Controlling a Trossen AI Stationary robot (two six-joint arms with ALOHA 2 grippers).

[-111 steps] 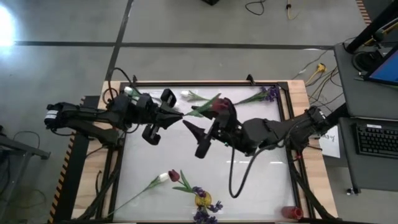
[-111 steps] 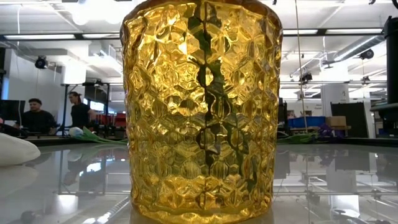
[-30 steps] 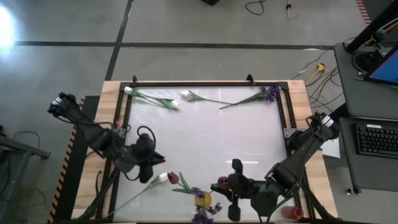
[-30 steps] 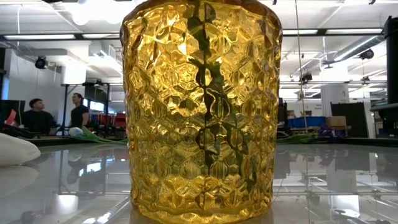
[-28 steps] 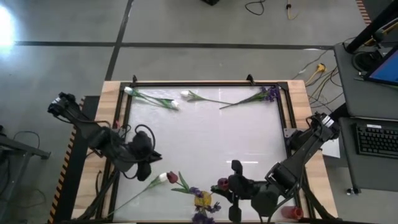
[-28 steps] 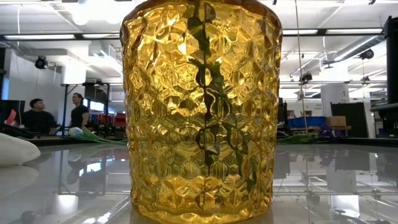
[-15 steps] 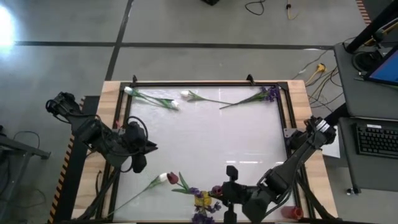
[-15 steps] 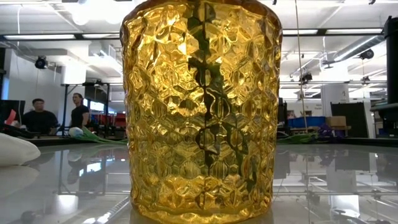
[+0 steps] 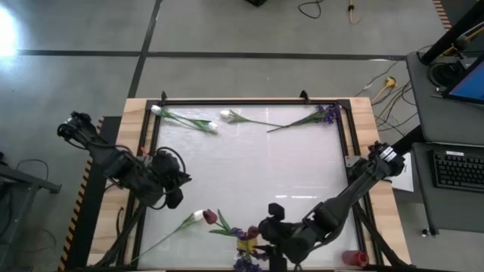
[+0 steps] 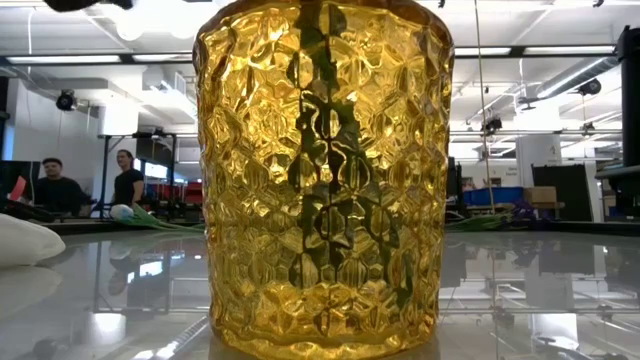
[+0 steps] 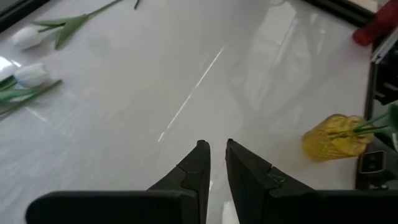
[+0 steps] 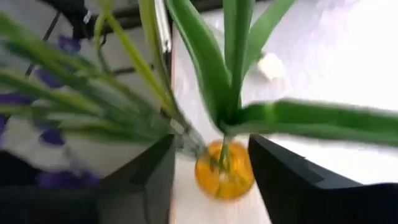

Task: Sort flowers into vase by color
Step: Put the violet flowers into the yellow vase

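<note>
Lowering a dark red tulip [image 9: 252,230] into the yellow vase [image 9: 246,243] is the step in hand. The right gripper [image 9: 266,230] hangs directly over the vase at the near edge of the table [image 9: 257,166]. In the right wrist view its fingers [image 12: 283,180] stand spread, and the green stem [image 12: 231,68] runs down between them into the vase mouth; whether they still touch the stem cannot be told. Purple sprigs [image 9: 248,261] already stand in the same vase.

The left gripper [image 9: 170,198] waits over the left side of the table, fingers [image 11: 196,171] pressed nearly together and holding nothing.

Remaining stock: a white tulip [image 9: 200,216] lies just left of the vase; three white tulips [image 9: 185,121] and a purple sprig [image 9: 327,114] lie along the far edge.

Next move, as a judgement: raise the right gripper straight up, clear of the leaves, to avoid dragging the stem out or tipping the vase. A red bloom among purple ones suggests the colour sorting needs checking.
</note>
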